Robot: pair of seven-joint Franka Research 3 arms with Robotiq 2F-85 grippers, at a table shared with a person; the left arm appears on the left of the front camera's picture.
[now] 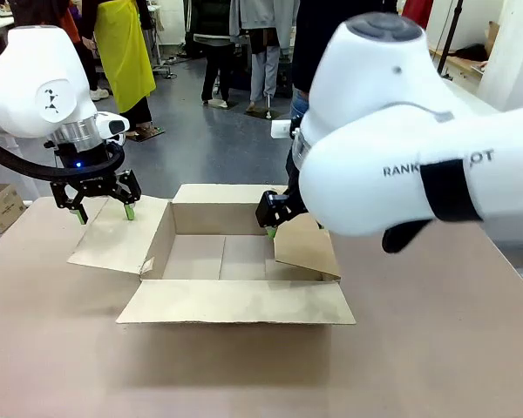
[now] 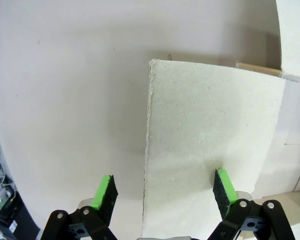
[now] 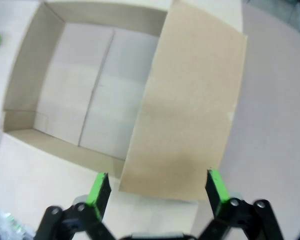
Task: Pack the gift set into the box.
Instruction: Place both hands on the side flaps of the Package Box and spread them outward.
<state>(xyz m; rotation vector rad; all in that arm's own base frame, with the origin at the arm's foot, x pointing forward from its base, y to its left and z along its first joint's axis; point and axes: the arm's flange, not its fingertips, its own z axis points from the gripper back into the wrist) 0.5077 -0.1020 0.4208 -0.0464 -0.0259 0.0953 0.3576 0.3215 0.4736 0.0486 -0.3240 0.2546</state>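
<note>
Box point(image 1: 200, 219): open on the tabletop point(image 1: 436, 348), between my two arms;
Left end effector point(image 1: 105, 214): spread wide, empty; I see the left flap point(image 2: 205, 140) just below;
Right end effector point(image 3: 157, 187): spread wide, empty; right flap point(image 3: 190, 100) just below

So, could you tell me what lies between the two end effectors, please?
In the front view, the box, flaps open and its inside bare, sits between the left end effector and the right end effector.

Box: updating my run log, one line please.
box open, empty; left gripper open over left flap; right gripper open over right flap
</note>
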